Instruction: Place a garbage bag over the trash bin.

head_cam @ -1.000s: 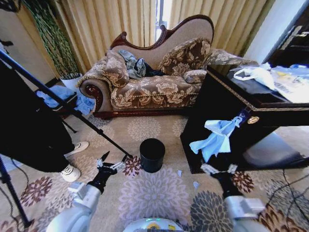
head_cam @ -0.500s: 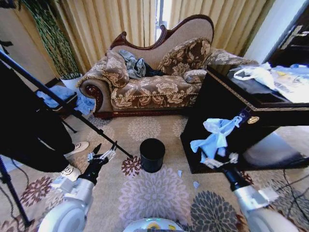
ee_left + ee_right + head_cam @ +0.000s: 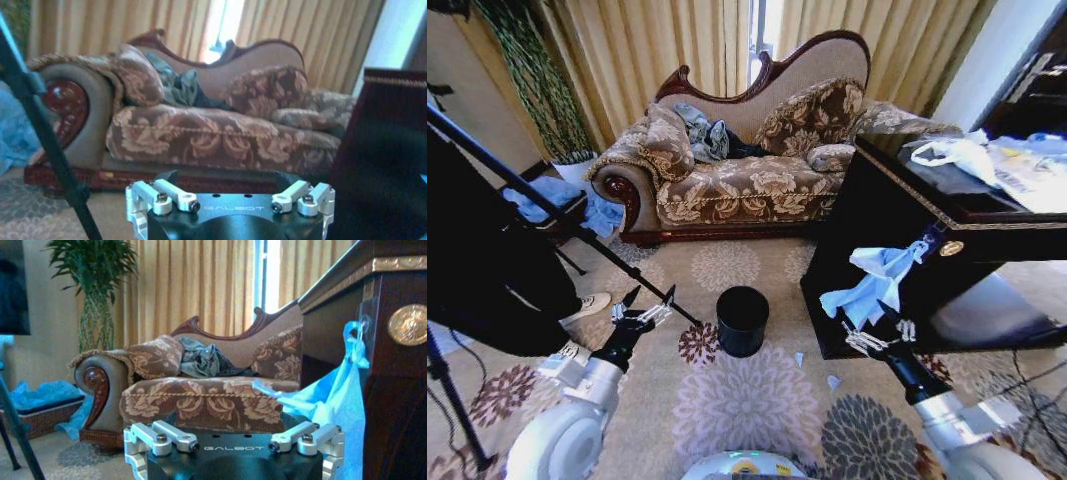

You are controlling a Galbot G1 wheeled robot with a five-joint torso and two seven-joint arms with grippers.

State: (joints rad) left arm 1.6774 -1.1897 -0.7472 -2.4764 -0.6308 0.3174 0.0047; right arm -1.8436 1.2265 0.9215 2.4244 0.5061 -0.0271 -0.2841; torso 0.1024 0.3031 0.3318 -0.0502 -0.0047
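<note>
Currently garbage bag hangs from dark cabinet front, apart from trash bin standing bare on carpet. Right gripper just below bag, jaws spread, holding nothing. Left gripper left of bin, jaws spread, empty. Risk: thin plastic may snag on hook or tear if pulled hard.

The patterned carpet floor carries the trash bin upright beside the dark desk, with two small pale scraps lying near the bin, while a white plastic bag lies on the desk's top.
</note>
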